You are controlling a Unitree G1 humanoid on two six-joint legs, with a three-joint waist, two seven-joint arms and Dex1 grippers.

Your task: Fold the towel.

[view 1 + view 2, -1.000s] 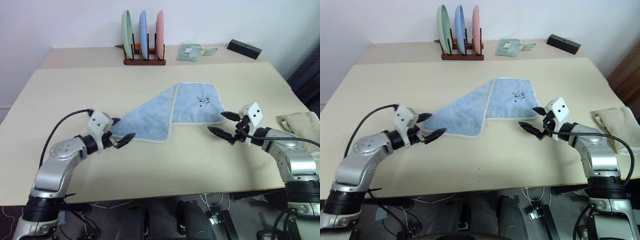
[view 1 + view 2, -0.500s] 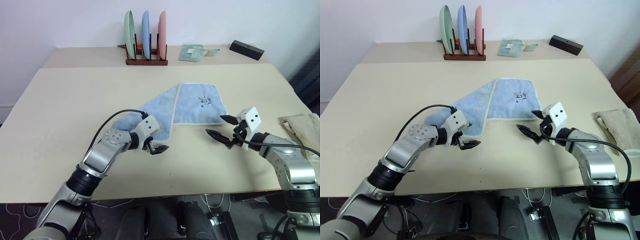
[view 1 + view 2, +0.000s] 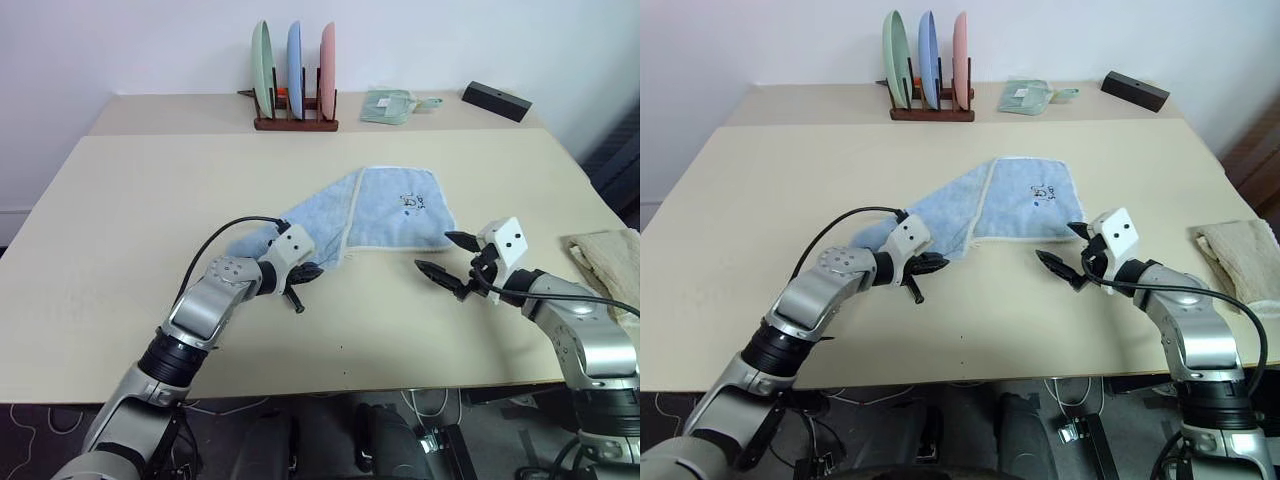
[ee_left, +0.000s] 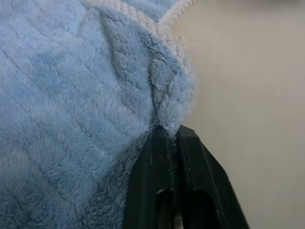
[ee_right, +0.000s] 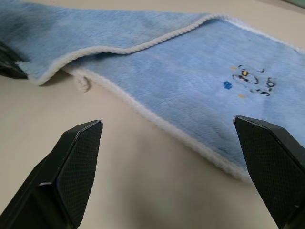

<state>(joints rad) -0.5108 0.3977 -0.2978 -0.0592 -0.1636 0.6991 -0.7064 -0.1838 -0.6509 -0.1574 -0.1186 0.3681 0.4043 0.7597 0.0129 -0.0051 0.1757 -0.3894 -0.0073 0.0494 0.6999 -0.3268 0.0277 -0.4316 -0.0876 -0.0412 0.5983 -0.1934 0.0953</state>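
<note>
pinching towel fold, left tool tips hidden by pile

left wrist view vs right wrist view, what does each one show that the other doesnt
Left wrist view: the left gripper shut, pinching a bunched fold of the light blue terry towel. Right wrist view: the right gripper wide open short of the towel's white border, and the small dark embroidered mark. Both: the towel on the beige table.
</note>
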